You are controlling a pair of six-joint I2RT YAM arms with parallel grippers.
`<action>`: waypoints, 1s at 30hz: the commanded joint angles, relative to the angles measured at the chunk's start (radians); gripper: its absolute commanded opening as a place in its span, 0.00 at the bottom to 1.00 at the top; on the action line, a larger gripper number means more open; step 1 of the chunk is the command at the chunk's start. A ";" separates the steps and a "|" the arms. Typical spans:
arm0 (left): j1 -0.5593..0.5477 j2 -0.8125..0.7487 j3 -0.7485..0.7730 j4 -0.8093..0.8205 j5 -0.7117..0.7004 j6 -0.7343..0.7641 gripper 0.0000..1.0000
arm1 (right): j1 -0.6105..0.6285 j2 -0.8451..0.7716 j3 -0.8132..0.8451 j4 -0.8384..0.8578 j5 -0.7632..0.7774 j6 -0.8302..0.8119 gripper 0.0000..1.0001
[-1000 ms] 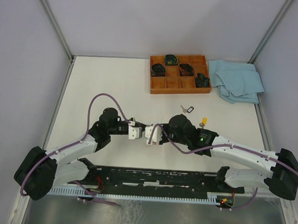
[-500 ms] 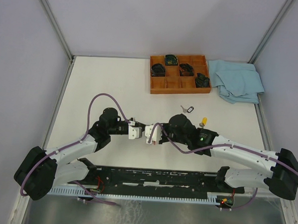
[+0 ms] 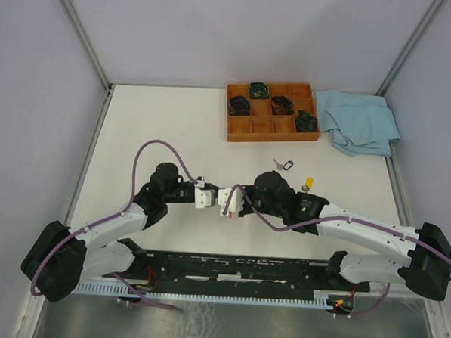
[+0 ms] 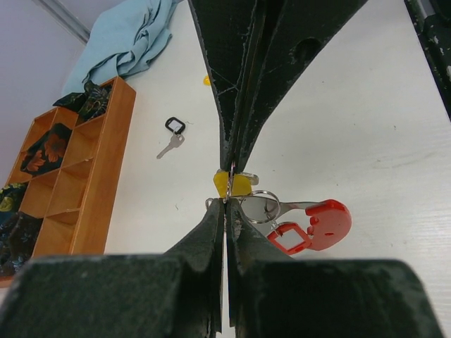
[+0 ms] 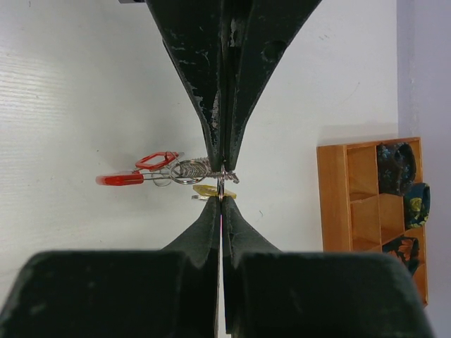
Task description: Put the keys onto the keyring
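Note:
My two grippers meet tip to tip at the table's middle. The left gripper (image 3: 213, 196) (image 4: 225, 205) is shut on the thin silver keyring (image 4: 259, 207), which carries its red band (image 4: 289, 239) and a red-capped key (image 4: 328, 223). The right gripper (image 3: 224, 200) (image 5: 220, 200) is shut on a yellow-capped key (image 5: 213, 191) (image 4: 234, 184), held against the keyring (image 5: 186, 171). The red band (image 5: 156, 160) and red key (image 5: 120, 179) hang to the left in the right wrist view. The second yellow-capped key (image 3: 309, 181) (image 4: 206, 80) lies on the table beside the right arm.
A plain silver key on a black oval loop (image 3: 284, 164) (image 4: 173, 133) lies behind the grippers. A wooden compartment tray (image 3: 271, 129) with dark bundles stands at the back. A light blue cloth (image 3: 359, 121) lies to its right.
The two grippers have drawn slightly closer together, the right one shifting a little to the left. Nothing else has moved.

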 commanded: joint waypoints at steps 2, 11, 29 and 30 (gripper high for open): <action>-0.010 0.002 0.033 0.081 -0.015 -0.124 0.03 | 0.013 -0.017 0.043 0.095 -0.023 -0.018 0.01; -0.010 0.023 0.062 0.119 -0.025 -0.318 0.03 | 0.019 -0.030 0.018 0.079 0.014 -0.079 0.01; -0.001 0.076 -0.008 0.415 -0.002 -0.517 0.03 | 0.024 -0.077 -0.094 0.150 0.125 -0.044 0.01; 0.000 0.080 -0.013 0.436 -0.002 -0.529 0.03 | 0.023 -0.080 -0.100 0.153 0.132 -0.041 0.01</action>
